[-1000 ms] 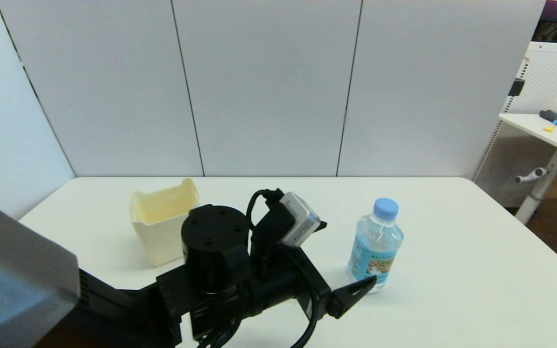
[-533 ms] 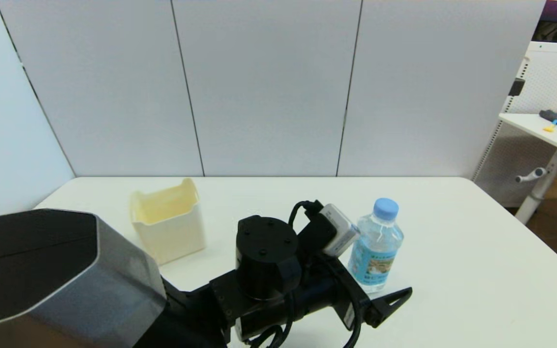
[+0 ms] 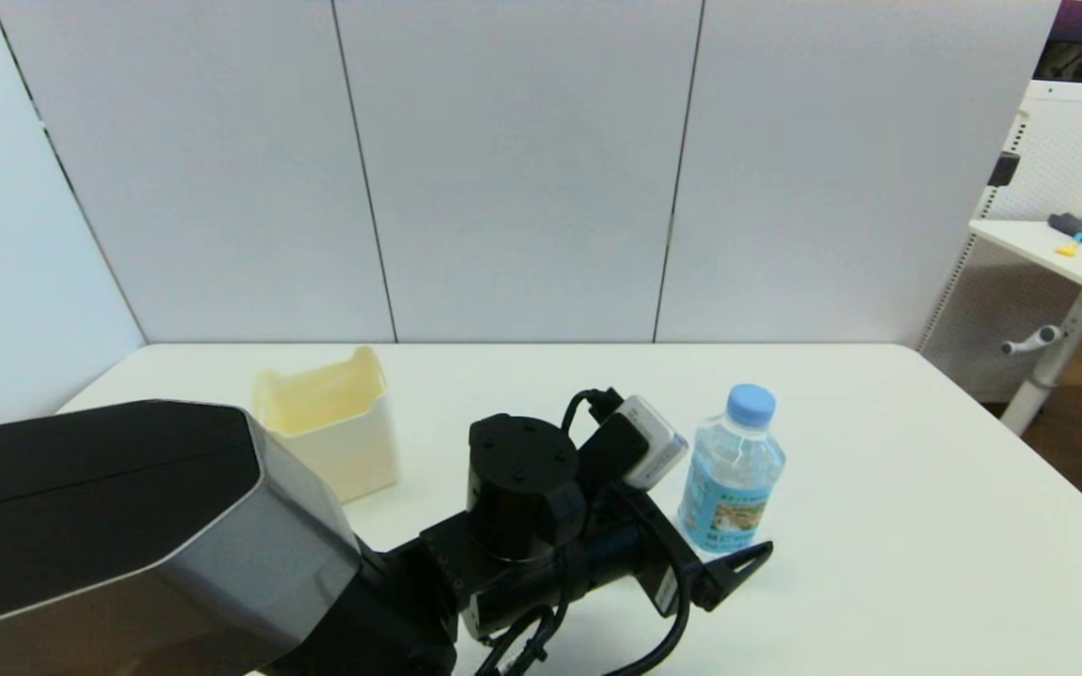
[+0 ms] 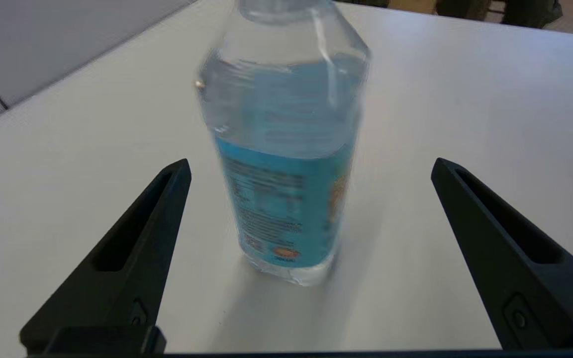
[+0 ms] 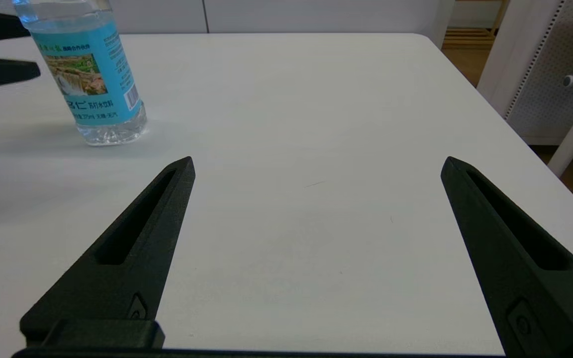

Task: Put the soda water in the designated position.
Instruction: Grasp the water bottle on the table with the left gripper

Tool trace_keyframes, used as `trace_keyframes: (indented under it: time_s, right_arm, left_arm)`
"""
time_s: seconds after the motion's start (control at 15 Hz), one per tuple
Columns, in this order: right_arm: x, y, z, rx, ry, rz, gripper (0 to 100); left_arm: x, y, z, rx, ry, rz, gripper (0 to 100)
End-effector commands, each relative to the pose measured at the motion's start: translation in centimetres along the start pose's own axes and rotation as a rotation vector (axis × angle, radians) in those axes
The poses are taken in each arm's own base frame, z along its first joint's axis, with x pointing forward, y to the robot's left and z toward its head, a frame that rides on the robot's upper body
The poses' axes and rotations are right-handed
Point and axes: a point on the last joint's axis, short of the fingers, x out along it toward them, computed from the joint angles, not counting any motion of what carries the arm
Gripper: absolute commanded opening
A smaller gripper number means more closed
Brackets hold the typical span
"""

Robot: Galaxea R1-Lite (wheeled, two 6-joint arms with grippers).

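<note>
Left gripper (image 4: pixel 309 166): fingers spread wide, holding nothing. It is low over the table (image 3: pixel 879 526), levelled at the bottle (image 3: pixel 731 469). In the left wrist view the bottle (image 4: pixel 286 149) stands between the two fingers (image 4: pixel 137 238), nearer one of them, with a clear gap on each side; neither finger touches it. In the head view only one fingertip (image 3: pixel 738 563) shows, just in front of the bottle's base; the other is hidden behind the wrist and camera housing.

Bottle: upright on the table, right of centre, light-blue cap on, blue label facing the robot. It is clear plastic and looks filled with clear liquid.

Bin (image 3: pixel 330 437): cream, open-topped, standing on the table to the left of the bottle, well apart from it, partly hidden by the left arm's grey housing.

Right gripper (image 5: pixel 316 164): fingers wide apart, holding nothing. It is over bare table and out of the head view. Its wrist view shows the bottle (image 5: pixel 90 74) farther off, with the left gripper's dark fingertips beside it at the picture's edge.
</note>
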Motion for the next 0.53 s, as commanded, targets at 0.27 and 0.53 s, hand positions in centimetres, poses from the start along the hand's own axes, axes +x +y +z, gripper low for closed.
trace_keyframes:
  time_s: [0.27, 0.53]
  right_arm:
    - [0.0, 0.0, 0.0, -0.001, 0.001, 0.001, 100]
    - [0.0, 0.0, 0.0, 0.001, 0.001, 0.001, 100]
  left_arm:
    - [2.6, 1.2, 0.3, 0.01, -0.075, 0.012, 100]
    - [3.7, 1.2, 0.1, 0.019, -0.091, -0.015, 100]
